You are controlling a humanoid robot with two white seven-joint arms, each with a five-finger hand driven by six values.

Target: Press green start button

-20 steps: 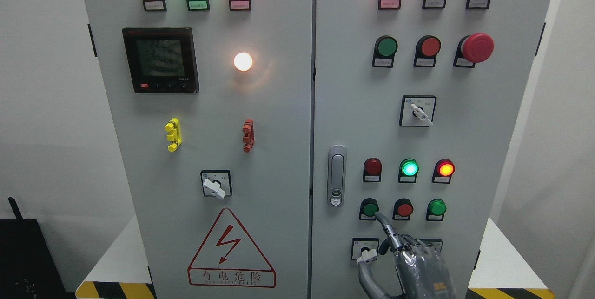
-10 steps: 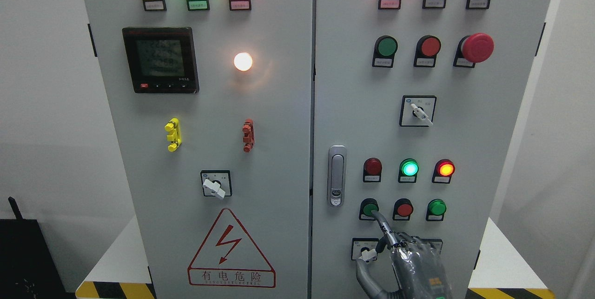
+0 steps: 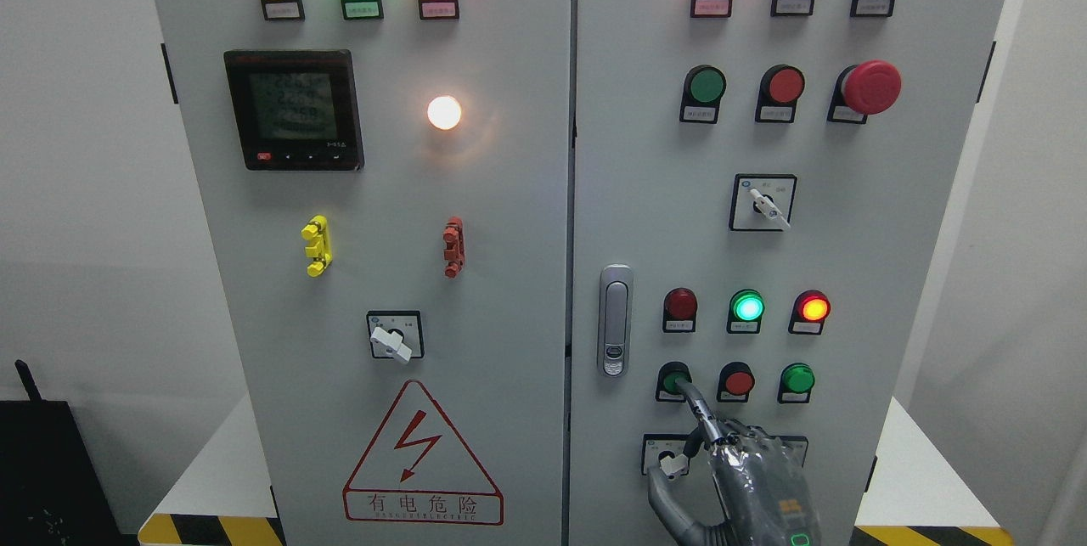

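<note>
1. Head view shows the right hand (image 3: 751, 478) rising from the bottom edge, right of the middle, in front of the lower part of the cabinet's right door (image 3: 892, 232); no left arm shows
2. Its index finger (image 3: 698, 407) is stretched out straight and its tip meets the middle to right part of the green button (image 3: 675, 379), the leftmost in the bottom row of three; the other fingers are curled back toward the palm and hold nothing
3. Contact looks about level with the button's middle, so the tip need only be pushed straight into the door and not along it
4. A red button (image 3: 738, 381) sits just to the right and a white knob switch (image 3: 671, 463) lies below, close to the thumb; keep the curled fingers off both
5. Whether the button is already pushed in cannot be told; the green lamp (image 3: 747, 306) above the row is lit, so it gives no clear sign of a fresh press
</note>
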